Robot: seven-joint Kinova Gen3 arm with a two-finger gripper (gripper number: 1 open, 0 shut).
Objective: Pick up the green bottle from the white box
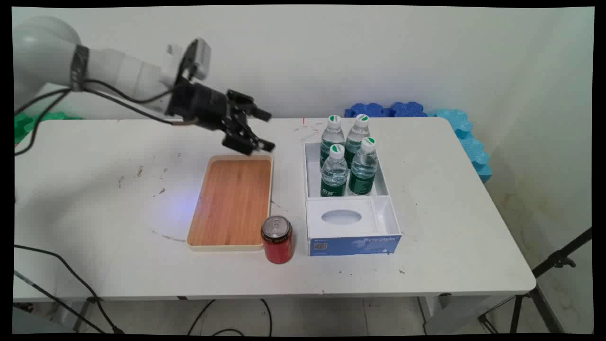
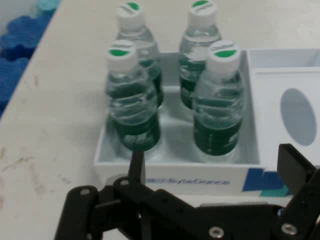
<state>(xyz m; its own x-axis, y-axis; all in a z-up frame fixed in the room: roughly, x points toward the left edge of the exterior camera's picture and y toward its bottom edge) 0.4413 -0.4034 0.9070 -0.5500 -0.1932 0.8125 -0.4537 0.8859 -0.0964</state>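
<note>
White table [image 1: 426, 227]: red can [image 1: 277, 239] main-view only

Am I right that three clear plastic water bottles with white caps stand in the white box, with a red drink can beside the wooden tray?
Not quite: four clear plastic water bottles with white caps stand in the white box, not three; the hand view shows all four in two pairs. The rest holds: the red drink can stands beside the wooden tray, at its near right corner in the main view.
</note>
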